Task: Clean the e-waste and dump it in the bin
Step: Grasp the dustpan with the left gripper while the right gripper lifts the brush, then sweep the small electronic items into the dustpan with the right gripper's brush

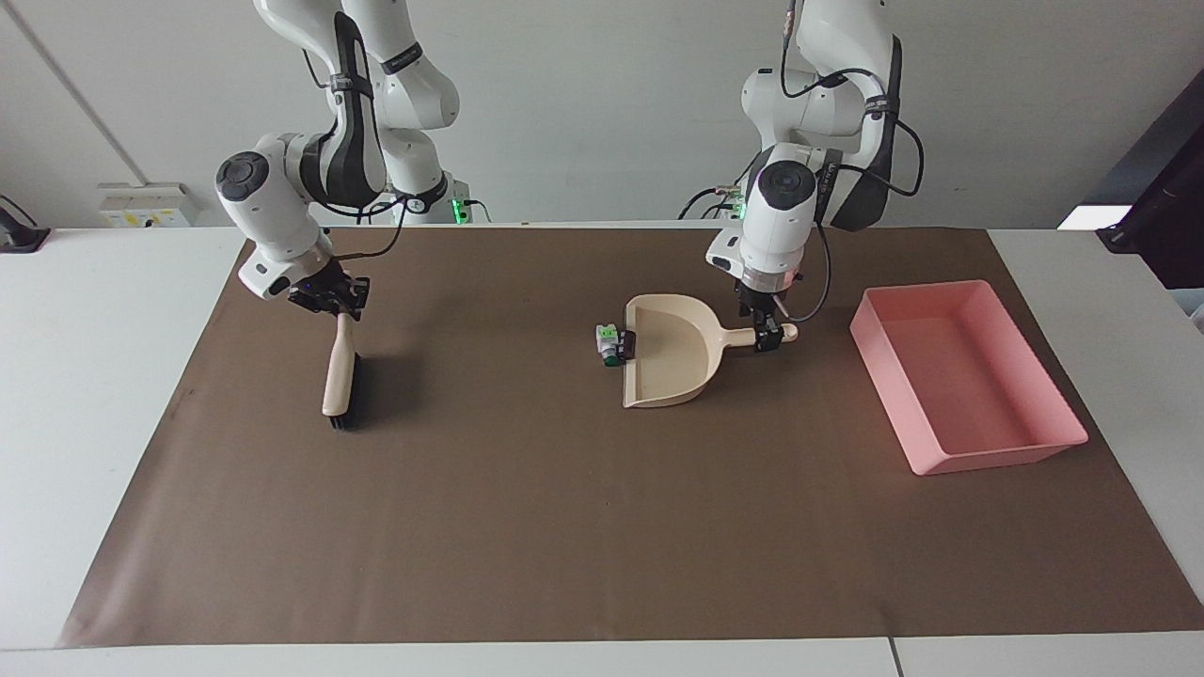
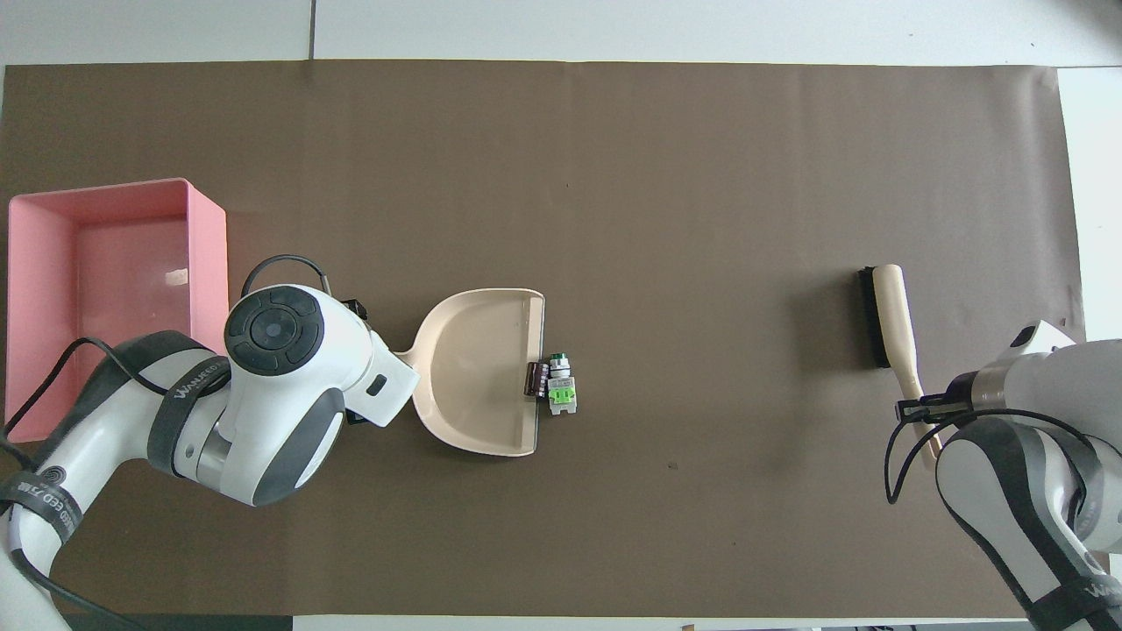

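The e-waste lies at the mouth of the beige dustpan: a white-and-green bit on the mat and a dark block on the pan's lip. Both also show in the overhead view, the white-and-green bit and the dark block. My left gripper is down at the end of the dustpan's handle. My right gripper is shut on the handle of a beige brush with black bristles. The pink bin stands toward the left arm's end of the table, beside the dustpan.
A brown mat covers the table. The brush stands near the right arm's end of the mat. In the overhead view my left arm covers the dustpan's handle and part of the bin.
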Robot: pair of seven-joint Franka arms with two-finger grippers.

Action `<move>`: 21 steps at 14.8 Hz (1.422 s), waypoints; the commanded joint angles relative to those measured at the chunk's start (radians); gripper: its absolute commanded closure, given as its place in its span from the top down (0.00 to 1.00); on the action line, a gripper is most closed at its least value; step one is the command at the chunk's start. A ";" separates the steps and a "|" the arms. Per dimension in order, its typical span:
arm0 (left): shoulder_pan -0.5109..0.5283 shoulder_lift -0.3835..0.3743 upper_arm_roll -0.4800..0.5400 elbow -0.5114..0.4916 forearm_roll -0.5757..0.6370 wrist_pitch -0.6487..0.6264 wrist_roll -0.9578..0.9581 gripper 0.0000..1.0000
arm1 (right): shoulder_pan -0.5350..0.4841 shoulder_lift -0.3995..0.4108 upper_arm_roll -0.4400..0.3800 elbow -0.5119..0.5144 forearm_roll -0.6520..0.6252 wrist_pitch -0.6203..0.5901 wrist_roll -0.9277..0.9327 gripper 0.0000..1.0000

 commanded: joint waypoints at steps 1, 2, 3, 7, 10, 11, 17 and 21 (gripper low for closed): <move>-0.021 -0.020 0.012 -0.036 0.019 0.042 -0.010 0.78 | -0.006 -0.008 0.008 0.012 0.034 -0.025 -0.017 0.00; -0.021 -0.017 0.012 -0.035 0.019 0.042 -0.012 0.76 | -0.006 -0.010 0.009 0.032 0.034 -0.056 -0.016 0.00; -0.023 -0.017 0.012 -0.036 0.019 0.042 -0.012 0.72 | -0.006 -0.018 0.011 0.053 0.034 -0.086 -0.016 0.00; -0.024 -0.017 0.012 -0.038 0.021 0.029 -0.012 0.41 | 0.094 -0.076 0.019 0.121 0.034 -0.163 0.119 0.00; -0.023 -0.015 0.012 -0.033 0.021 0.026 -0.012 0.21 | 0.276 -0.088 0.020 0.121 0.034 -0.154 0.320 0.00; -0.018 -0.014 0.012 -0.032 0.021 0.026 -0.012 0.14 | 0.337 -0.088 0.020 0.121 0.034 -0.154 0.377 0.00; -0.003 0.009 0.017 0.123 0.126 -0.182 0.006 0.00 | 0.647 -0.019 0.023 0.112 0.033 -0.140 0.745 0.00; -0.003 0.045 0.019 0.186 0.188 -0.284 0.063 0.00 | 0.769 0.050 0.023 0.110 0.033 -0.062 0.908 0.00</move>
